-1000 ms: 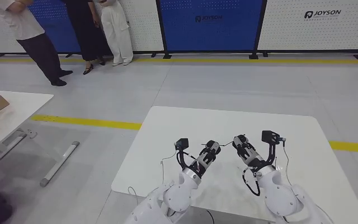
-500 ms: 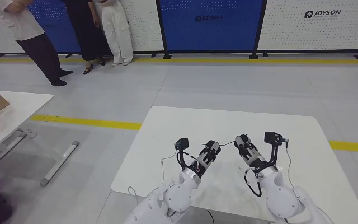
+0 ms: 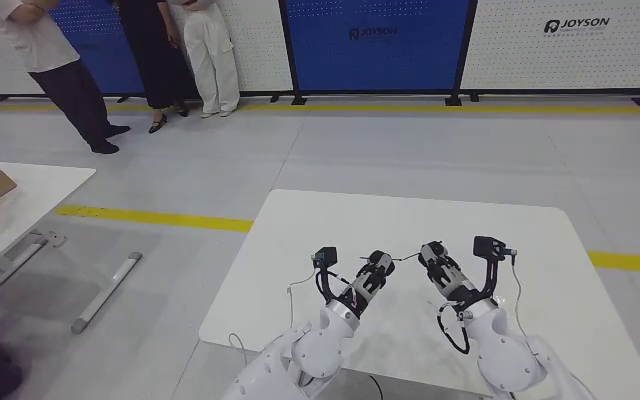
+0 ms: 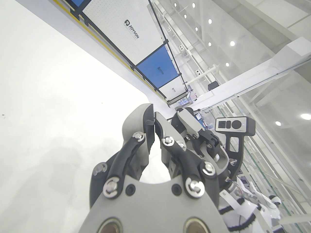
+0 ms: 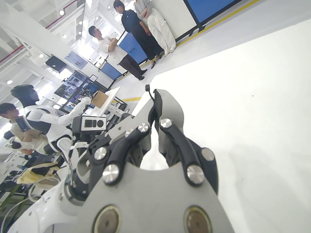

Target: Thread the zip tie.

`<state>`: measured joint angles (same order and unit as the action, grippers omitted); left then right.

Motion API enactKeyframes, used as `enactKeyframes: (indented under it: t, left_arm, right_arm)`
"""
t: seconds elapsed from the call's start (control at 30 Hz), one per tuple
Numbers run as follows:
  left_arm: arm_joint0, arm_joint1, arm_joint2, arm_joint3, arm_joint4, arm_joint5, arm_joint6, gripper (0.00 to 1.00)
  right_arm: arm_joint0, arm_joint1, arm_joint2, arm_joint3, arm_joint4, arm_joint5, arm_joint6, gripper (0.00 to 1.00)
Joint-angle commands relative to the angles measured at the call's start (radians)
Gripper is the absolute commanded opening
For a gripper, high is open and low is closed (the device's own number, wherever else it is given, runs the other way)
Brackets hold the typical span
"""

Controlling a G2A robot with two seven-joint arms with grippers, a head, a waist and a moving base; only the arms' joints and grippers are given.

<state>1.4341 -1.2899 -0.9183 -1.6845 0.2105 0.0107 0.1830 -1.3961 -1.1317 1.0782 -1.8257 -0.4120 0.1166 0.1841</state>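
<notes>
Above the tabletop, the right claw clamps the black zip tie, head poking out. Its far end sits pinched in the closed left claw, mostly hidden.

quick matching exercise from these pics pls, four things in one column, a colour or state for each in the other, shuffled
Things:
1. zip tie
2. table
3. floor line
4. right gripper

Descriptions:
a. yellow
b. jaws shut on the zip tie
c. thin black strap with a small head
d. white

Pairs: 1-c, 2-d, 3-a, 4-b
</notes>
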Motion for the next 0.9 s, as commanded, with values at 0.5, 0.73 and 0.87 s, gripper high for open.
enactKeyframes:
  t: [0.5, 0.73, 0.87]
  left_arm:
    - [0.0, 0.0, 0.0, 0.0, 0.0, 0.0, 0.0, 0.0]
    - [0.0, 0.0, 0.0, 0.0, 0.0, 0.0, 0.0, 0.0]
    - [0.0, 0.0, 0.0, 0.0, 0.0, 0.0, 0.0, 0.0]
  right_arm:
    - [0.004, -0.018, 0.0, 0.01, -0.022, 0.0, 0.002, 0.0]
    - [0.003, -0.025, 0.001, 0.013, -0.029, 0.002, 0.011, 0.0]
    - [0.011, -0.03, -0.006, 0.02, -0.031, 0.003, 0.017, 0.0]
